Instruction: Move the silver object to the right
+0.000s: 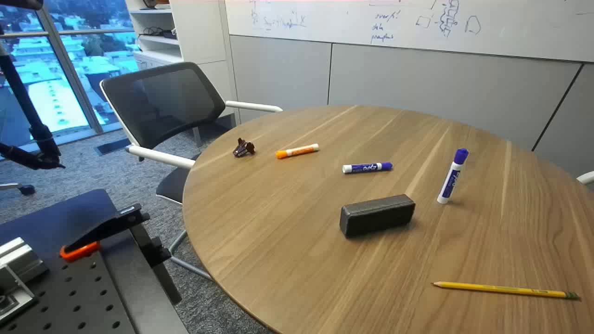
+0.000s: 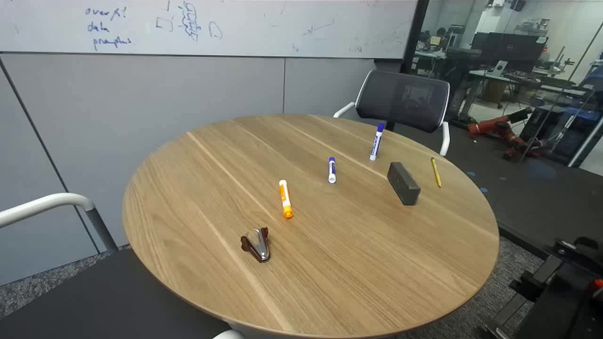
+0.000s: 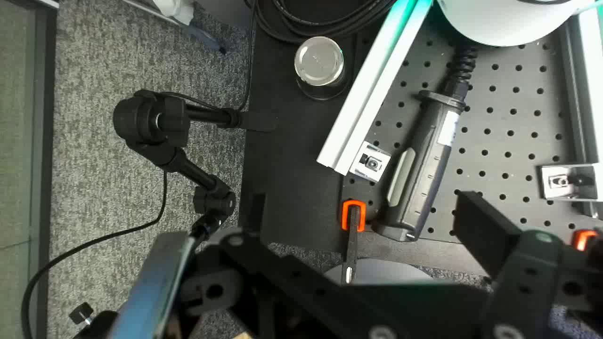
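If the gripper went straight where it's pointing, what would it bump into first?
Probably the black-and-orange clamp; the wrist view shows it straight ahead of the open gripper, though depth is unclear.

In an exterior view, window [image 1: 106, 51] glares blue-white, patches washed out. Desk [image 1: 278, 241] evenly lit in both exterior views; faint soft shadow at the black block [image 1: 378, 216]. Wrist view: metal rail [image 3: 369, 94] burnt near white, green-tinged up top; gripper [image 3: 370, 221] blurred in the foreground; carpet [image 3: 94, 165] grain reads crisper.
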